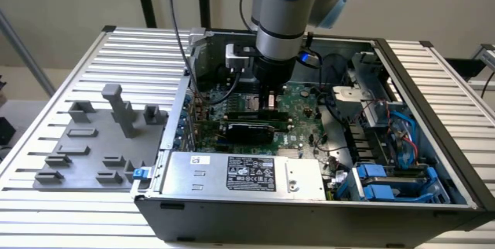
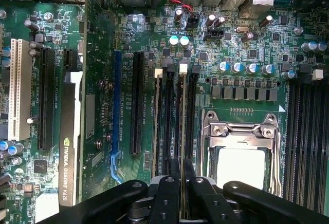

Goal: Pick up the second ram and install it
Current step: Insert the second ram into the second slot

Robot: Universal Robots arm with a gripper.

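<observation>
My gripper (image 1: 268, 102) reaches down into the open computer case (image 1: 433, 162), just above the motherboard (image 1: 298, 127). Its two black fingers (image 2: 175, 168) stand close together, shut on the second ram (image 2: 181, 143), a very thin strip seen edge-on between them. In the exterior view the ram (image 1: 258, 112) is a dark greenish strip right under the fingers. The stick lies along the long black memory slots (image 2: 168, 116) beside the CPU socket (image 2: 241, 154), in line with the slot that has a white latch (image 2: 183, 68) at its far end. I cannot tell whether it touches the slot.
A black NVIDIA graphics card (image 2: 71, 142) stands in an expansion slot beside the memory slots. The power supply (image 1: 240, 174) fills the case's front. Blue drive bays (image 1: 386, 182) and cables sit on the exterior view's right. A grey fixture plate (image 1: 93, 145) lies outside the case on the left.
</observation>
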